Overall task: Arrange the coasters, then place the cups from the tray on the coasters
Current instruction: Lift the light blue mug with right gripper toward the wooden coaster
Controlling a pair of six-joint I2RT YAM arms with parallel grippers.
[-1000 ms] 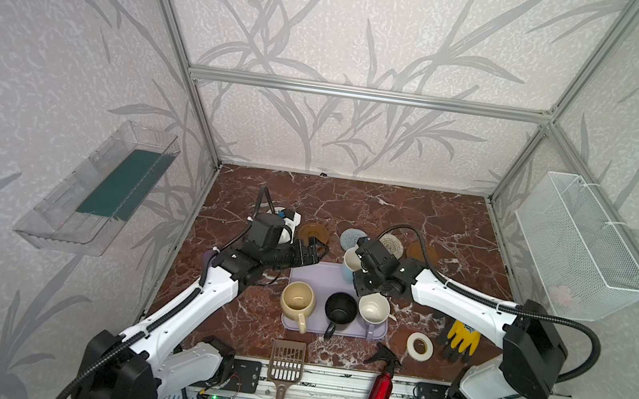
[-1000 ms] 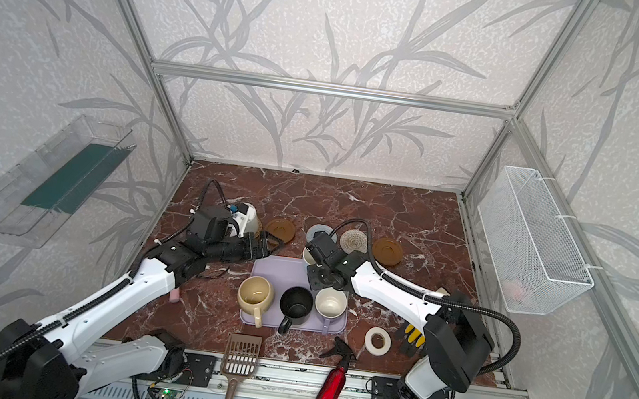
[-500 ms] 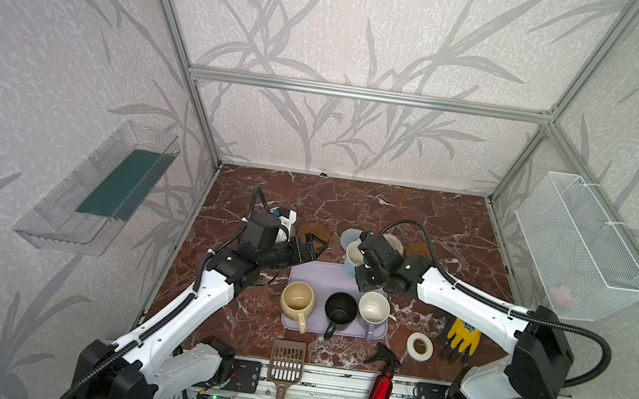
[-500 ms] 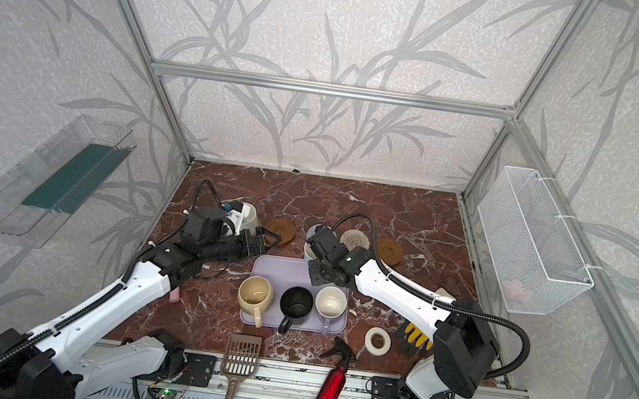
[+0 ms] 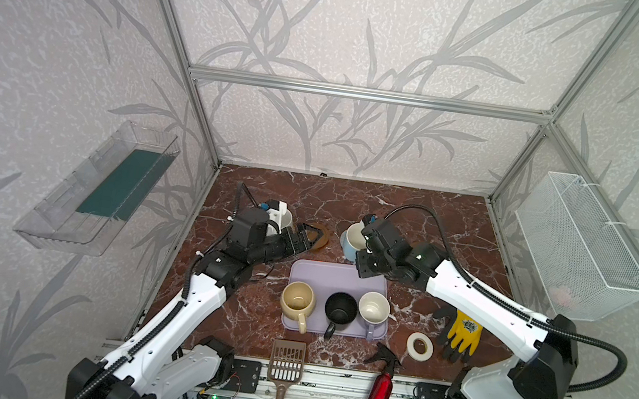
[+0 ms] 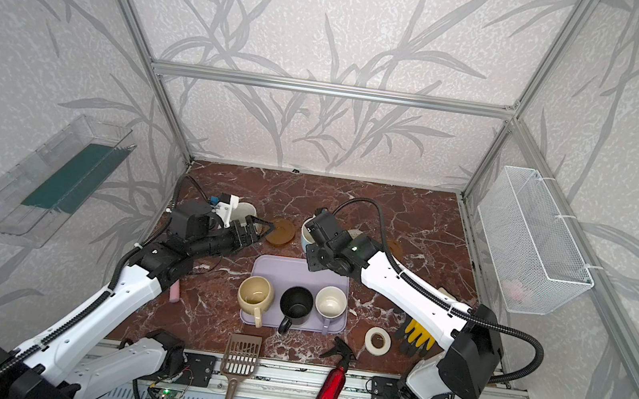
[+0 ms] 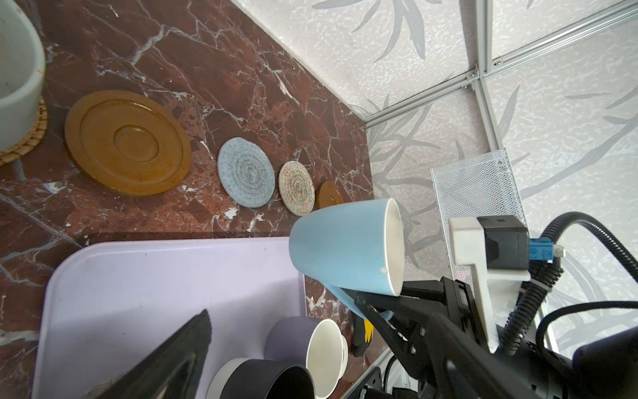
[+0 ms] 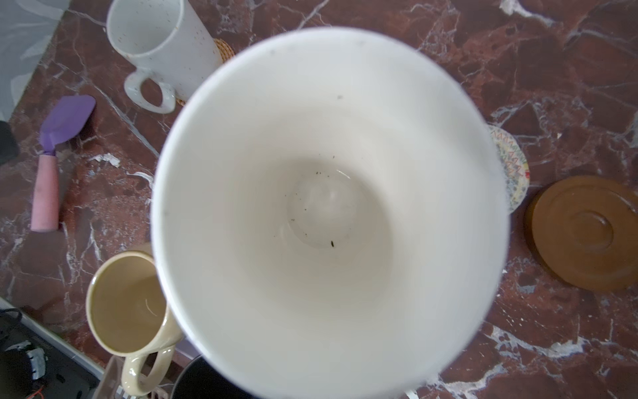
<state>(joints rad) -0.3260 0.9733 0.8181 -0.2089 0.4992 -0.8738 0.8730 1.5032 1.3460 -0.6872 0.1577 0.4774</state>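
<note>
My right gripper (image 5: 364,252) is shut on the handle of the light blue cup (image 5: 351,240), which hangs above the table just behind the lavender tray (image 5: 325,273); its white inside (image 8: 328,207) fills the right wrist view. On the tray stand the cream-yellow cup (image 5: 297,298), black cup (image 5: 340,307) and lavender cup (image 5: 373,307). The white speckled cup (image 5: 281,218) sits on the orange-tan coaster (image 7: 32,136). In a row lie an amber coaster (image 7: 127,141), the grey-blue coaster (image 7: 245,172), the cream coaster (image 7: 297,187) and another amber coaster (image 7: 329,195). My left gripper (image 5: 312,236) is open and empty over the near amber coaster (image 5: 321,235).
A white tape roll (image 5: 419,346), a yellow-black glove (image 5: 461,336), a red spray bottle (image 5: 379,388) and a brown scoop (image 5: 286,362) lie along the front. A purple-pink spatula (image 8: 55,148) lies at the left. A wire basket (image 5: 580,247) hangs on the right wall.
My right gripper has carried the blue cup from the tray's back edge up and toward the back. My left arm has drawn back a little to the left, still open.
</note>
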